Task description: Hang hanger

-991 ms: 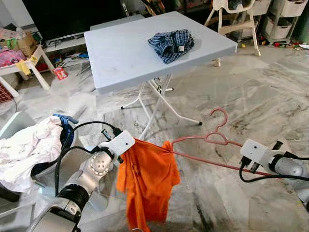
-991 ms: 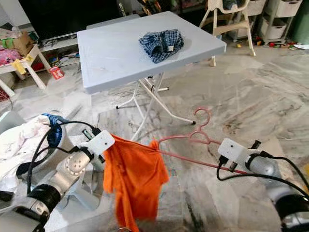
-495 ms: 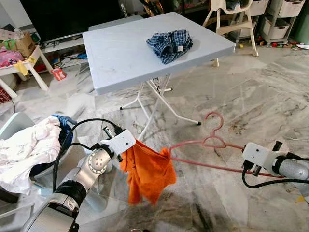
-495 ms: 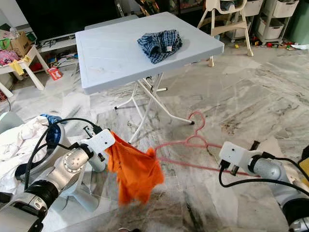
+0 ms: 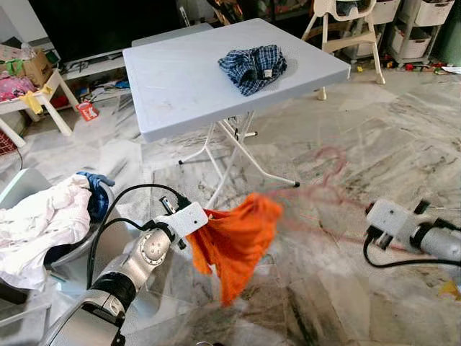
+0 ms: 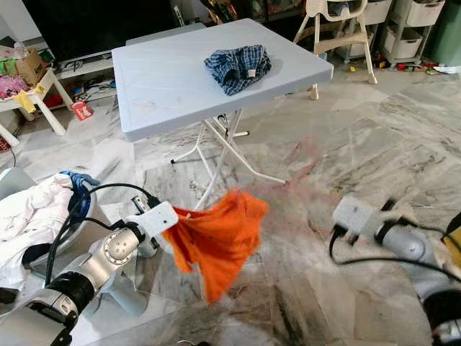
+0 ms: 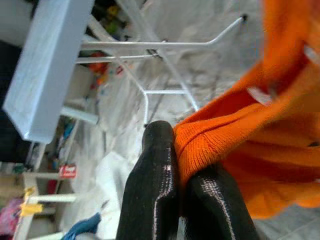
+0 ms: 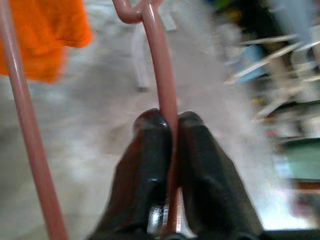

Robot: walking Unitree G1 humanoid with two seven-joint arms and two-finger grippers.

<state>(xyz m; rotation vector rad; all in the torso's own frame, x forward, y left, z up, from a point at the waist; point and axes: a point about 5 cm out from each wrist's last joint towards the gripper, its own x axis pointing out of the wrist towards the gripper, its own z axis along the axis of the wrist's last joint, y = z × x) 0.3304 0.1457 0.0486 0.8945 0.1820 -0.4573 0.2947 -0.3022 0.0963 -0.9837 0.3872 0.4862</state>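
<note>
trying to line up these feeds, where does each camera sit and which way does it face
Left and right eye views: head, looking forward and down at the folding table, plaid shirt and marble floor; both silver arms show.
Left wrist view: along the left claw, shut on the orange shirt.
Right wrist view: along the right claw, shut on the pink hanger.
Shared: the orange shirt appears in all four.

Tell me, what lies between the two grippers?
Head views show the orange shirt held by the left gripper, then the blurred pink hanger clamped by the right gripper.
</note>
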